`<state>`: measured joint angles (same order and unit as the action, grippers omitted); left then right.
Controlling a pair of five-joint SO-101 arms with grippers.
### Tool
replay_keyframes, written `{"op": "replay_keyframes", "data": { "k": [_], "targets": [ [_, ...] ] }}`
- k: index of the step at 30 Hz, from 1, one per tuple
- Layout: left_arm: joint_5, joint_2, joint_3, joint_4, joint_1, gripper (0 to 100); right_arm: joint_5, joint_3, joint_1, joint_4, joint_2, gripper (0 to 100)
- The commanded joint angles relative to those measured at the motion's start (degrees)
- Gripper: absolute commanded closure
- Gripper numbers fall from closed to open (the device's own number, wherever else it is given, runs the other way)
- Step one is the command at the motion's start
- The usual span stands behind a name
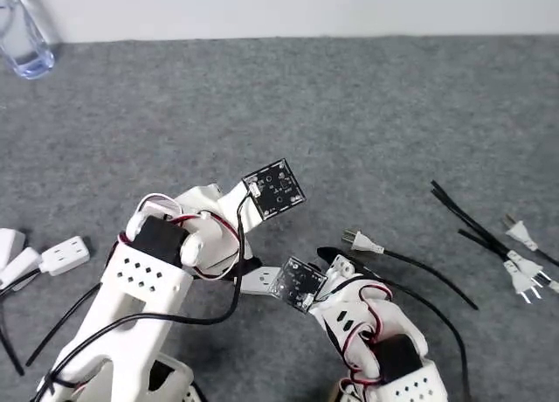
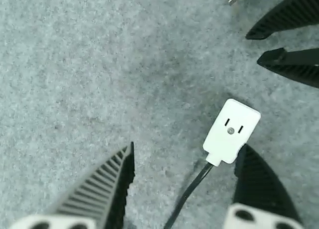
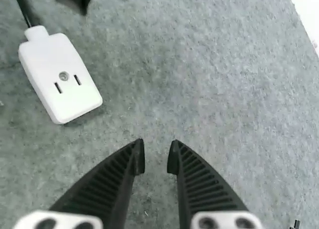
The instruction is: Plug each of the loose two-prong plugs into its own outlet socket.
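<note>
**A:** Far left on the grey worktop [image 1: 367,105], what lies there?

**B:** A white outlet socket [image 1: 65,255] with a dark cord, well apart from both arms.

**A:** And the left gripper [image 2: 188,147]?

**B:** It is released, with its fingers spread wide and nothing between them but felt and a cord. A second socket [image 2: 232,131] lies face up just beside one finger. I cannot tell whether they touch. Its black cord runs back between the two fingers.

**A:** And the right gripper [image 3: 155,144]?

**B:** It grasps nothing, and its fingers stand only a narrow slit apart. It points at bare felt, with that second socket near it, off to one side.

**A:** Where are the plugs?

**B:** One two-prong plug [image 1: 360,241] lies loose on the worktop just beyond the right arm, and its black cable trails off to the right. Farther right, near the edge, a cluster of white plugs [image 1: 522,280] lies on thin black cables, well apart from either socket.
</note>
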<state>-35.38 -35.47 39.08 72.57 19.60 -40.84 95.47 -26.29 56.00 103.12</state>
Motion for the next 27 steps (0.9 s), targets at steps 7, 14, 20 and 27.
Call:
{"op": "replay_keyframes", "data": {
  "k": [7, 14, 20, 27],
  "targets": [
    [-0.09, 0.00, -0.48, 3.78, -0.35, 69, -0.44, -1.05, 4.97, 0.31, 0.40, 91.6],
    [-2.20, 0.00, 10.24, -3.87, -0.18, 69, 2.37, -6.59, 18.42, -0.13, 0.40, 91.6],
    [-2.20, 0.00, 17.80, -9.32, 6.33, 69, 6.59, -10.29, 31.34, -5.23, 0.22, 91.6],
    [-2.20, 0.09, 21.67, -14.07, 14.42, 69, 7.03, -18.11, 36.97, -1.71, -0.22, 92.0]
  ]
}}
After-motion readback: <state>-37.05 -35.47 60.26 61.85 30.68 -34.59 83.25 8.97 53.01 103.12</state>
